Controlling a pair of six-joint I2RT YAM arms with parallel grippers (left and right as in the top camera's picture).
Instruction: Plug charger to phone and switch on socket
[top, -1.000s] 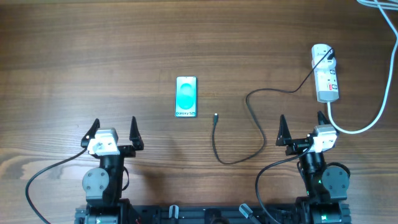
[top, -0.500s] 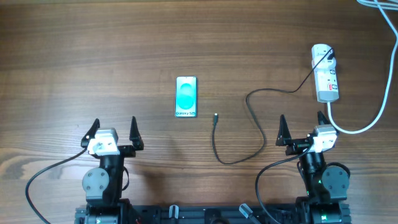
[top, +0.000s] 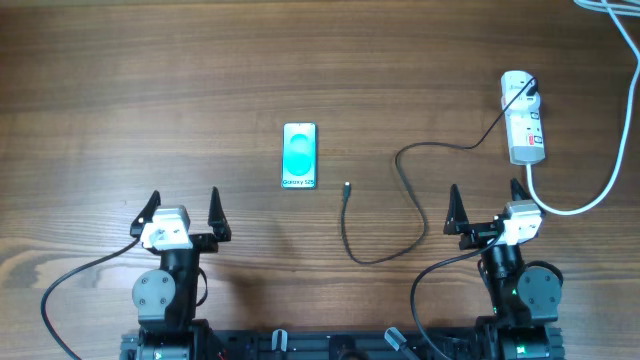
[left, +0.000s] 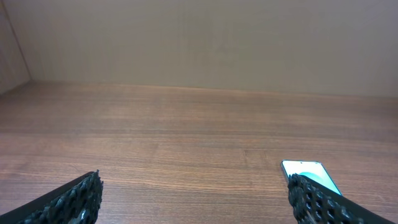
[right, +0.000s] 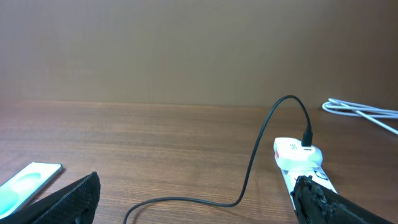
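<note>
though outside left-wrist view, socket (top: 524, 132) overhead

Phone (top: 299, 156) lies flat; charger (top: 345, 220) plugged into socket (top: 523, 128), tip free.

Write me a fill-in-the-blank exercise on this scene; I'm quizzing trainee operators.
The flat phone with the turquoise screen lies screen ____.
The thin black charger cable is plugged into the white oblong power strip; its free tip lies to the phone's ____.
The left pincer and right pincer both stand ____.
Missing: up; right; open.
</note>
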